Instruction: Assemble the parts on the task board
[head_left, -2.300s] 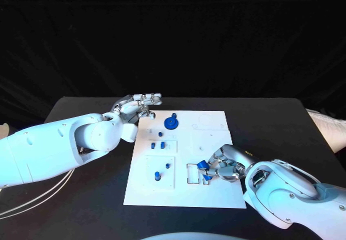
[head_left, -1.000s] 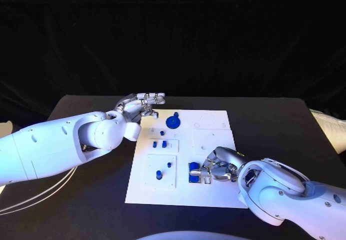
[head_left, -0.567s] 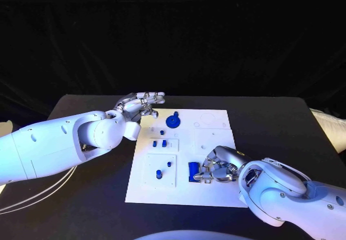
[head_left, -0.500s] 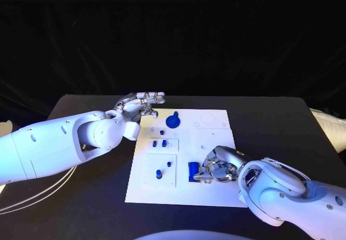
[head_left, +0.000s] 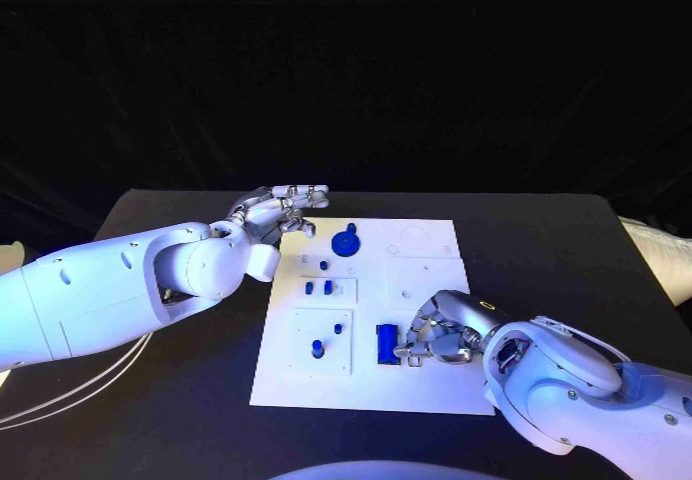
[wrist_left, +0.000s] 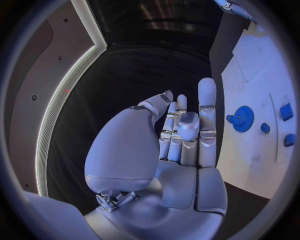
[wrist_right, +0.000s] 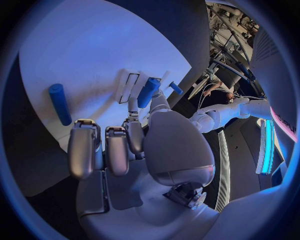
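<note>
The white task board lies mid-table. A long blue block sits in a rectangular frame on the board's near part. My right hand hovers over the board beside it with fingers curled. In the right wrist view the thumb and a fingertip are near the blue block. My left hand hovers open over the board's far left corner, holding nothing. A blue gear and several small blue pegs stand further left on the board.
A loose blue cylinder lies on the board near my right hand. The left wrist view shows the left hand, the gear and the board. Black table surrounds the board.
My right hand has brought the blue block down into the frame and edged slightly right. The left hand has stayed in place.
</note>
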